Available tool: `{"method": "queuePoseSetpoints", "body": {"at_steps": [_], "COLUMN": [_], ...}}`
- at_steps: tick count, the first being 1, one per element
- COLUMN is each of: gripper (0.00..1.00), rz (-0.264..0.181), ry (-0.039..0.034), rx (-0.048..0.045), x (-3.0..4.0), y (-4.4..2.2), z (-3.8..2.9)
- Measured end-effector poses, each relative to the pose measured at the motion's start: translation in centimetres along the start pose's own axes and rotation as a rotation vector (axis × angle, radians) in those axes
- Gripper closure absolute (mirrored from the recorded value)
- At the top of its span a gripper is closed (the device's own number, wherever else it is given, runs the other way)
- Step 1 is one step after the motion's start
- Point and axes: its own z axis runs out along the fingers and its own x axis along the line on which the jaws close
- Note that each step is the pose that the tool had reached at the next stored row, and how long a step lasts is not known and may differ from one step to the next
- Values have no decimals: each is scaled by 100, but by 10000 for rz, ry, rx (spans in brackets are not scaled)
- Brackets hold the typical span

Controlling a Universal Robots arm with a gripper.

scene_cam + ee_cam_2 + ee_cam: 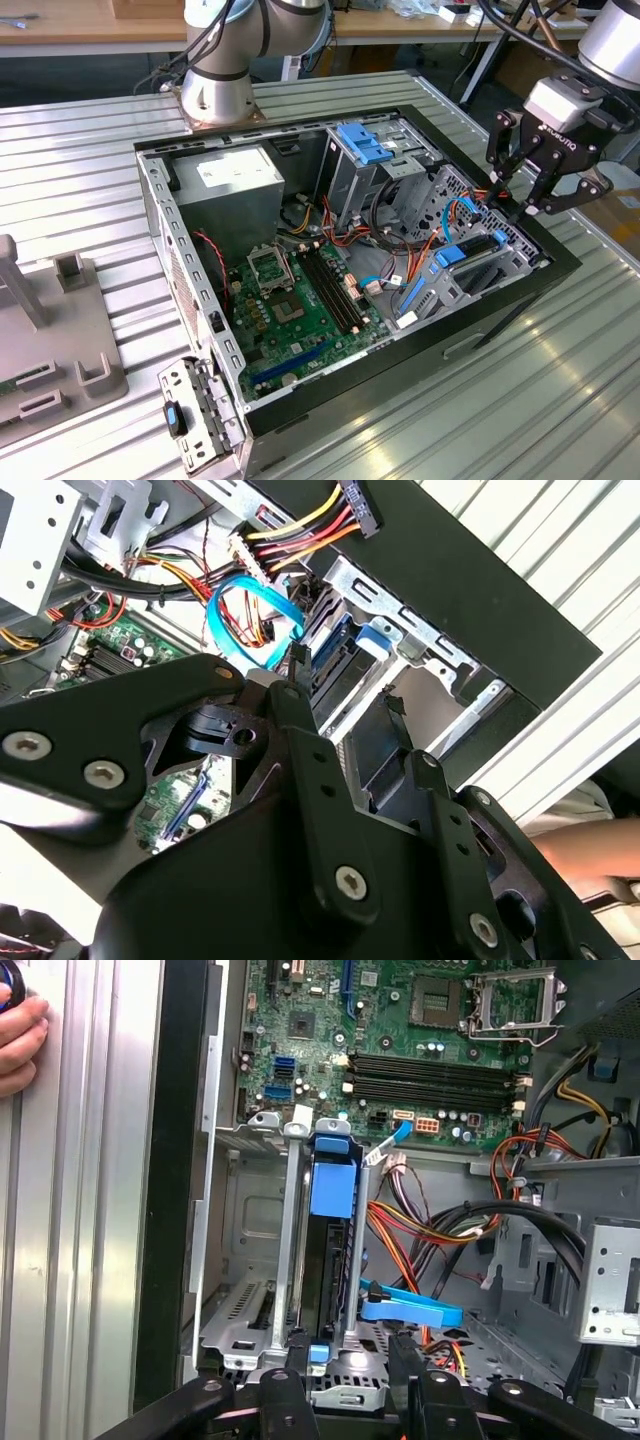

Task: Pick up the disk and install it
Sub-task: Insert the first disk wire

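While the gripper (512, 195) hangs over the corner of the open computer case (420, 365) at the exterior view's right, its two black fingers are spread apart and pinch nothing. The disk (452, 254) stands on edge in a slot of the grey sheet-metal drive cage (490, 285) just below it. In the first wrist view the disk (330, 1190) shows a bright blue plastic rail along one edge, a dark flat body and a small blue tab. The gripper (348, 1360) straddles the tab end, one finger to either side. Whether the fingers touch the cage I cannot tell.

A flat blue cable (410, 1308) runs just beside the disk. A tangle of red, orange and yellow wires (420, 1230) crowds the space next to the cage, among thick black leads. In the second wrist view the blue cable (255, 610) curls in a loop near the disk (372, 640), past the gripper (345, 695).

On the case floor lies the green motherboard (300, 300), studded with small parts. It carries long black memory slots (430, 1070) and a square metal-framed socket (268, 265). A boxy grey power supply (235, 190) fills one corner, and a ribbed light-blue latch plate (365, 145) caps another cage. The case rests on a ribbed silvery table (100, 130). A person's hand (20, 1040) lies on the table beside the case.
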Motion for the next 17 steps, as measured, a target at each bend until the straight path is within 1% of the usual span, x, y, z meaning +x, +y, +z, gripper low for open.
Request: {"method": "queuePoseSetpoints", "body": {"at_steps": [7,11,15,17], "gripper": [56,56,56,56], "rz": [-102,-589,-1436,-1638], "ry": [-5,-19,-44,-50], "rx": [-1,-8,-19,-22], "x": [0,1,1,1], "y": [-6,-9,-10,-10], "z": [1,1,3,3]}}
